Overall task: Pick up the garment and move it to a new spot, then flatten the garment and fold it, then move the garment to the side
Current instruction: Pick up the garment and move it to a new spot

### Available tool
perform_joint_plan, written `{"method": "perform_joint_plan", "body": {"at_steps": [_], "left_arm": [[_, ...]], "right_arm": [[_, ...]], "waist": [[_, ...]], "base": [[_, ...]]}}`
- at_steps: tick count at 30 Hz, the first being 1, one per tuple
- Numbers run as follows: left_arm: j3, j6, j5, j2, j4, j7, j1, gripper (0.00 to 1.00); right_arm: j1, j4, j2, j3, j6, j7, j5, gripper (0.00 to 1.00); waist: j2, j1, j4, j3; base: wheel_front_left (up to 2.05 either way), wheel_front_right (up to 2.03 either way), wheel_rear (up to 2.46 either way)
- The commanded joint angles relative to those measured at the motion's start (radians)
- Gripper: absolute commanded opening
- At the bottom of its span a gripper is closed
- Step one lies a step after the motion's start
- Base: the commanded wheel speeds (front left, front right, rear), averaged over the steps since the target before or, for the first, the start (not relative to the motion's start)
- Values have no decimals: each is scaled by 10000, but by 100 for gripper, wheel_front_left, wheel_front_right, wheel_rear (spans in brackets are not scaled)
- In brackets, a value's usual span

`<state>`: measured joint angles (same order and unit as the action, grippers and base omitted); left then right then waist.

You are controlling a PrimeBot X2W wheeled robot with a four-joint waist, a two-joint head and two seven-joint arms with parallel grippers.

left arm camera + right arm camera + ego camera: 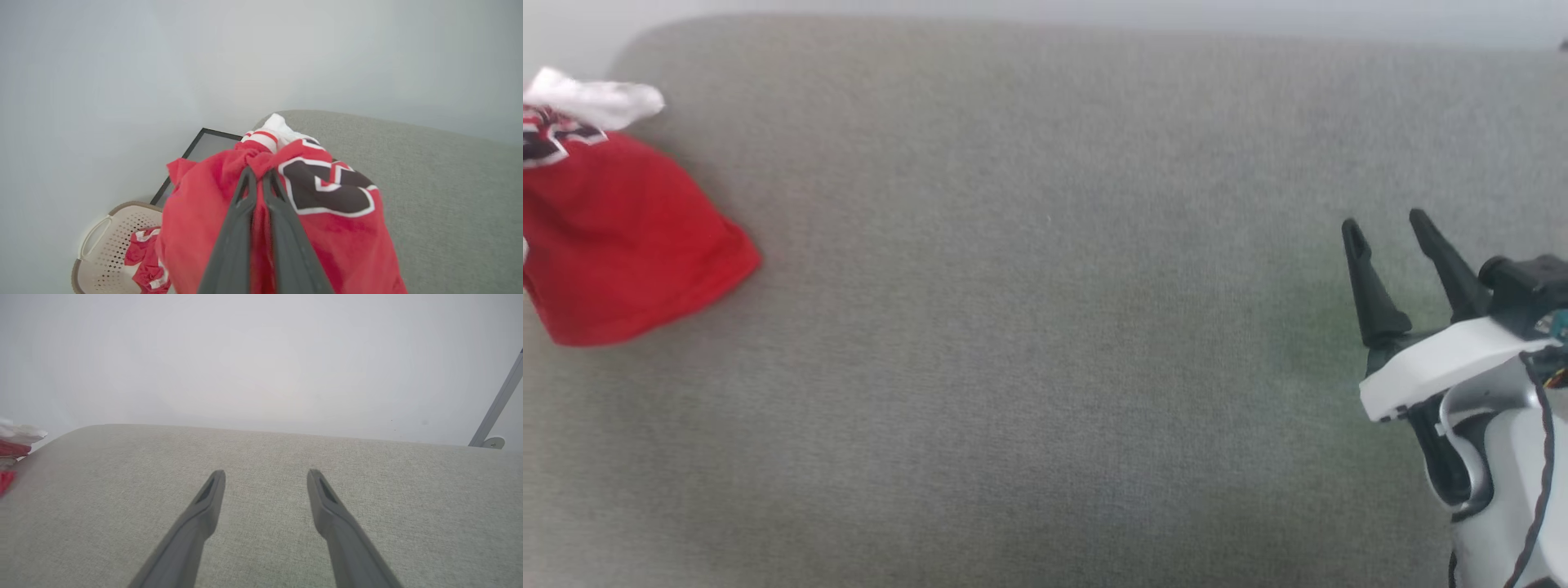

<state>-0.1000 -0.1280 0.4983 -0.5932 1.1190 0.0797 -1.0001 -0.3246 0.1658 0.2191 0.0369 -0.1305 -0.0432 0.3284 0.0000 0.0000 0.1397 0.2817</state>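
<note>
The two dark fingers [241, 212] of my left gripper [259, 173] are pinched together on a bunched fold of the shirt [196, 220]. The cloth gathers into creases right where the tips meet. My right gripper [265, 475] has its fingers spread wide with nothing between them, poised above bare upholstery.

Off to the lower left of the left wrist view I see a basket [110, 249]. It is cream plastic with rounded corners, a wall dotted with small holes, a cut-out handle and a darker brownish rim. Inside it lies a crumpled red cloth [145, 261] with white-striped trim. Just past the basket there is a flat grey panel [206, 145] in a thin black frame.

The shirt is soft red fabric with a large black numeral outlined in white. A white sleeve with a red-and-white striped band pokes out at its far end. In the head view it hangs as a loose rumpled bundle at the far left, over the left end of the cushion [1045, 327]. I can't tell whether its hem touches the surface. The cushion is a broad pad of grey woven fabric with a fine grain and a rounded far-left corner.

At the right edge of the right wrist view, a thin grey pole [496, 404] slants up from a small round foot.
</note>
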Motion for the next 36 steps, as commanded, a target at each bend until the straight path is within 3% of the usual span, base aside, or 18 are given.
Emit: {"method": "perform_joint_plan", "body": {"at_steps": [1, 10, 21, 27, 36], "left_arm": [[-112, -15, -90, -154, -203, -68, -165, 0], [-847, -29, 91, -810, -2095, 550, -604, 0], [-1077, 112, 373, -1489, -5273, 2308, -283, 0], [-1072, 480, 626, -1562, -7122, 3249, 137, 0], [-1278, 1698, 931, -1422, -11061, 5176, 1381, 0]], "right_arm": [[135, 40, -78, 1, -4, -72, 34, 100], [412, 266, -348, -8, -4, -233, 35, 100], [552, 461, -449, -146, -4, -409, 94, 100], [621, 494, -447, -419, -4, -477, 16, 100], [521, 428, -387, -1023, -4, -452, -245, 100]], "waist": [[0, 0, 152, -433], [0, 0, 293, -1382], [0, 0, -17, -1971], [0, 0, -386, -2131], [0, 0, -1557, -2081]], "base": [[0, 0, 0], [0, 0, 0], [0, 0, 0], [0, 0, 0], [0, 0, 0]]}}
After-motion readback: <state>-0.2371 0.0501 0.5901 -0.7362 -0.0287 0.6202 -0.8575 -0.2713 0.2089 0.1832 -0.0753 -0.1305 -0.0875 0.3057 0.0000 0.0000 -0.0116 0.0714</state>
